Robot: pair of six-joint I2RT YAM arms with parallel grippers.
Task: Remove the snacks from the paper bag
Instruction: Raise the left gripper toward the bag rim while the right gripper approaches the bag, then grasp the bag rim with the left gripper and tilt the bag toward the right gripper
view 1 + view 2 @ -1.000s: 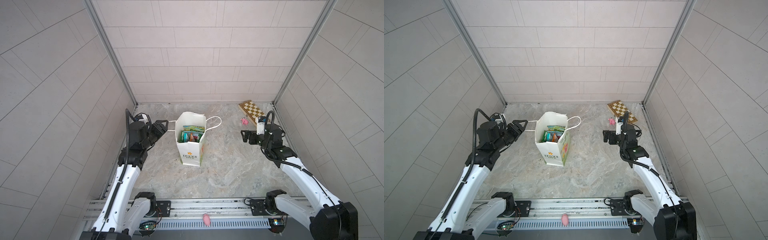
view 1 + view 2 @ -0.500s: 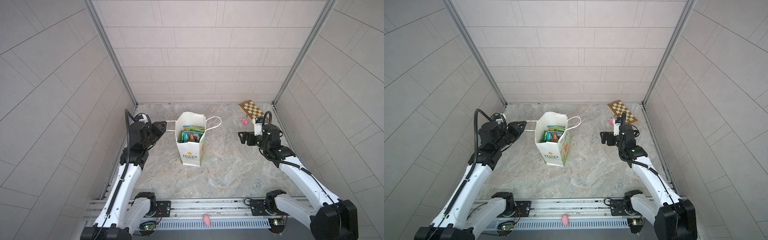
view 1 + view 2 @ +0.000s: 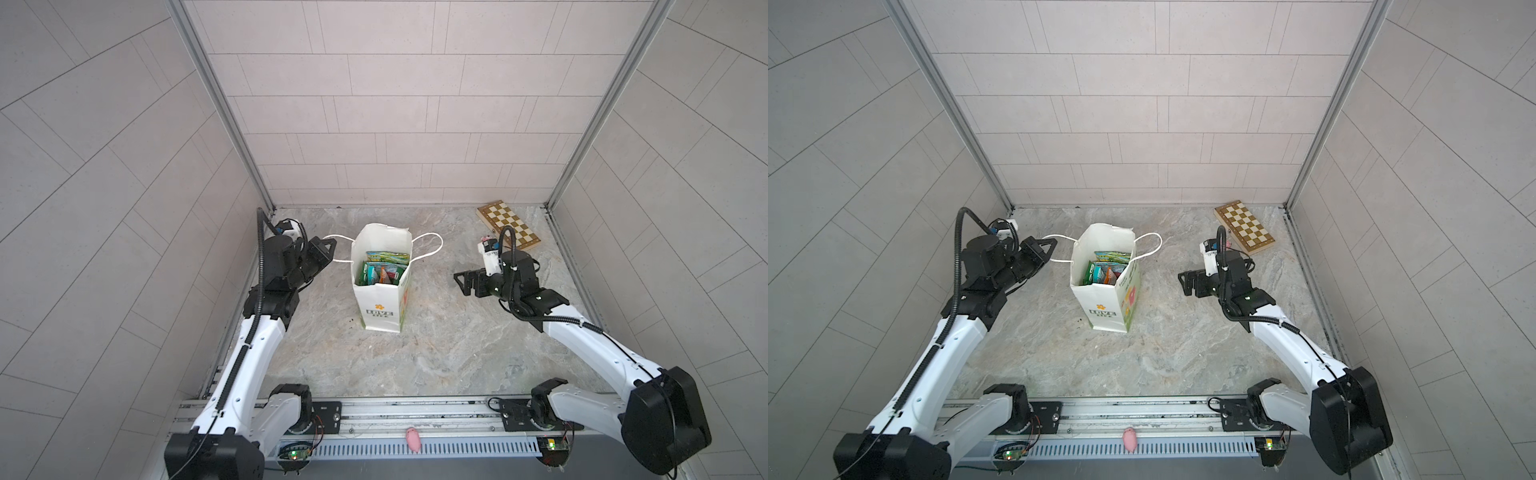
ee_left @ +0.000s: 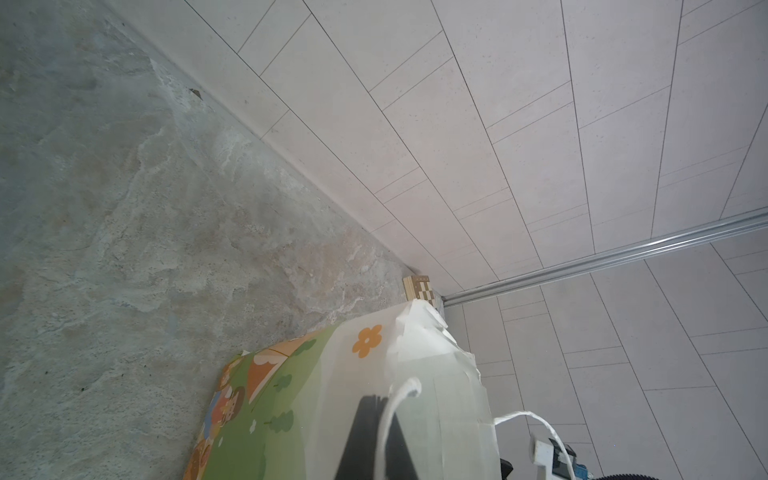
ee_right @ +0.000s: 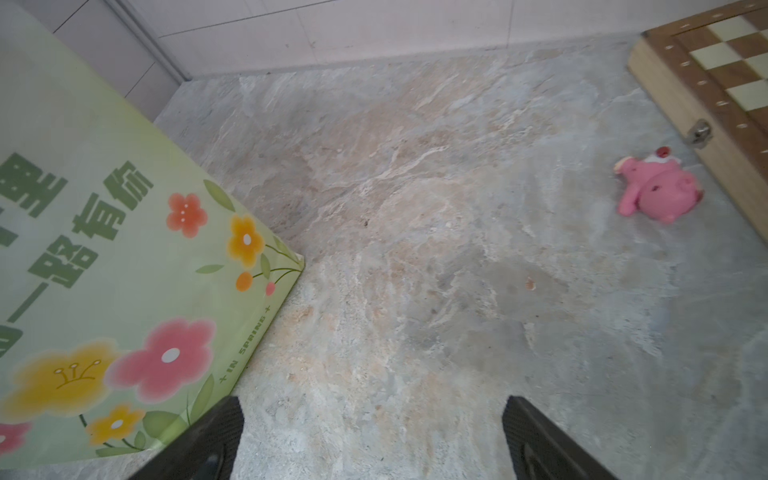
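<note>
The white paper bag point(image 3: 380, 307) point(image 3: 1104, 309) stands upright mid-floor in both top views, mouth open. Several snacks point(image 3: 382, 270) point(image 3: 1106, 268), green, teal and orange packets, stand inside it. My left gripper point(image 3: 329, 247) point(image 3: 1050, 247) is at the bag's left, shut on its white cord handle point(image 3: 340, 237). In the left wrist view the cord handle point(image 4: 399, 399) runs between the closed black fingers point(image 4: 365, 432) of my left gripper point(image 4: 378, 401), in front of the bag point(image 4: 436, 374). My right gripper point(image 3: 463, 282) point(image 3: 1185, 282) point(image 5: 372, 419) hangs open and empty to the right of the bag point(image 5: 104, 249).
A wooden chessboard point(image 3: 508, 224) point(image 3: 1245, 226) point(image 5: 727, 83) lies at the back right corner. A small pink toy point(image 5: 660, 191) lies beside it. Another pink toy point(image 3: 412, 438) point(image 3: 1129, 438) sits on the front rail. Walls close in on three sides.
My left gripper has closed on the bag's cord handle. My right gripper has moved left toward the bag and stayed open.
</note>
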